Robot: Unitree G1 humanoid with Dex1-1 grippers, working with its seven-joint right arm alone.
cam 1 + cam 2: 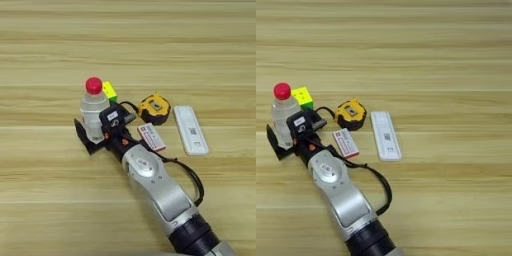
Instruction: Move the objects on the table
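Left eye: my gripper (pixel 96 131) has its black fingers either side of the bottle (pixel 93 112), opening to let go of it, upright on the table; cube (pixel 109 92) just behind
Right eye: tape measure (pixel 351 114), box (pixel 345 143), white device (pixel 385 135) lie in a row rightward on the table (pixel 446 60); untouched

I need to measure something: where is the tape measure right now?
The tape measure lies near the table's middle, between the puzzle cube on its left and the flat white device on its right, just beyond the white-red box.
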